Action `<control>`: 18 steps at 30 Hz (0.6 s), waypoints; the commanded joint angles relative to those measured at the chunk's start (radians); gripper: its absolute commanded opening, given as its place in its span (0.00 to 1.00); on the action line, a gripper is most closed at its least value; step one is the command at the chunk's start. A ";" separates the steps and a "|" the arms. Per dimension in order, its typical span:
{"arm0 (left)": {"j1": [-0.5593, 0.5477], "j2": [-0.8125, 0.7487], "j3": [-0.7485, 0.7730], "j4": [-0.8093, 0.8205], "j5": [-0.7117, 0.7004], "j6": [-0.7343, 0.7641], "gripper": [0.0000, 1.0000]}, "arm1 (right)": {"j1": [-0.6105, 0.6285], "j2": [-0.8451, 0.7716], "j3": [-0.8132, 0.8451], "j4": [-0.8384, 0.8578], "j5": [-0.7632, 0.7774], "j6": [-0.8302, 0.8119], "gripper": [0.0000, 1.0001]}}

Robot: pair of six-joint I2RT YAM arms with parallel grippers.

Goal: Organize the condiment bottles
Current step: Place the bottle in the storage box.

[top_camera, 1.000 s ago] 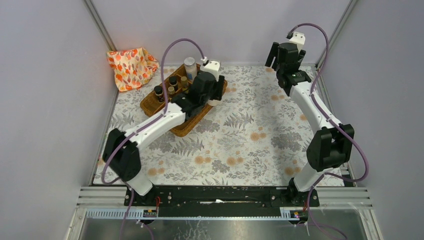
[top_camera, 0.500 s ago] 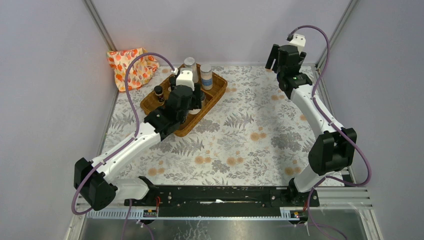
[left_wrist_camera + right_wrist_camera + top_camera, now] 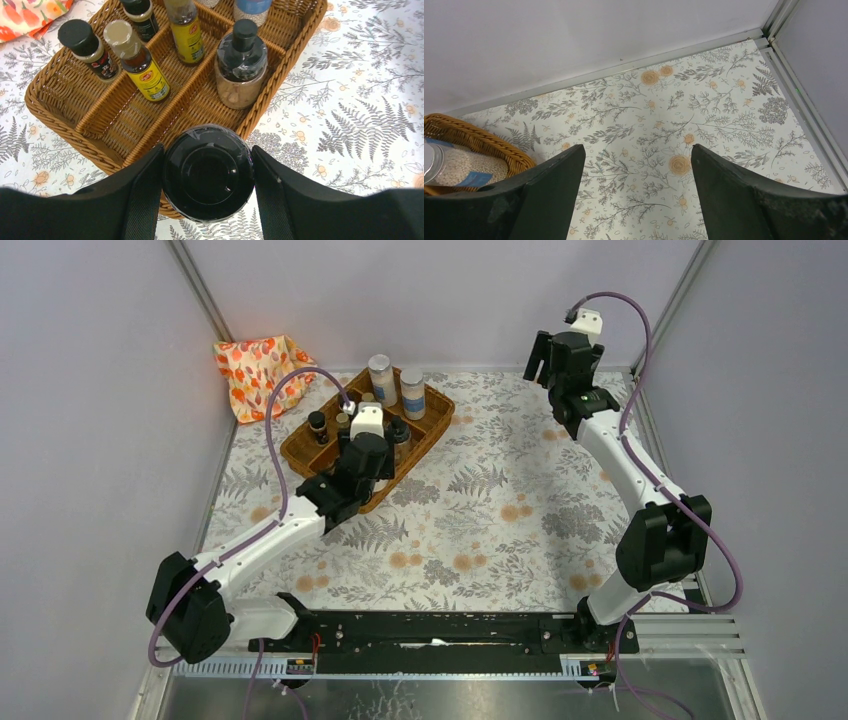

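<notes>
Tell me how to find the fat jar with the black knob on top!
Look in the brown wicker tray on the flowery table, far left. The jar stands in the tray's right-hand lane, in front of the tall white-filled jars. Beside slim yellow-labelled bottles, it is squat, round and dark-domed.

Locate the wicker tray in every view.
Top external: wicker tray, upper left of centre.
Left wrist: fills the upper half, beyond the black-capped jar.
Right wrist: only its rim, lower-left corner.
Shared landmark: fern-print table cover.
</notes>
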 commanded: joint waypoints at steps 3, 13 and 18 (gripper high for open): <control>0.050 -0.028 -0.040 0.191 -0.033 0.017 0.00 | 0.011 -0.015 0.009 0.052 -0.017 -0.018 0.85; 0.093 0.002 -0.078 0.300 0.000 0.034 0.00 | 0.011 0.006 0.025 0.058 -0.023 -0.027 0.85; 0.111 0.018 -0.095 0.346 0.020 0.038 0.00 | 0.010 0.017 0.035 0.058 -0.025 -0.030 0.85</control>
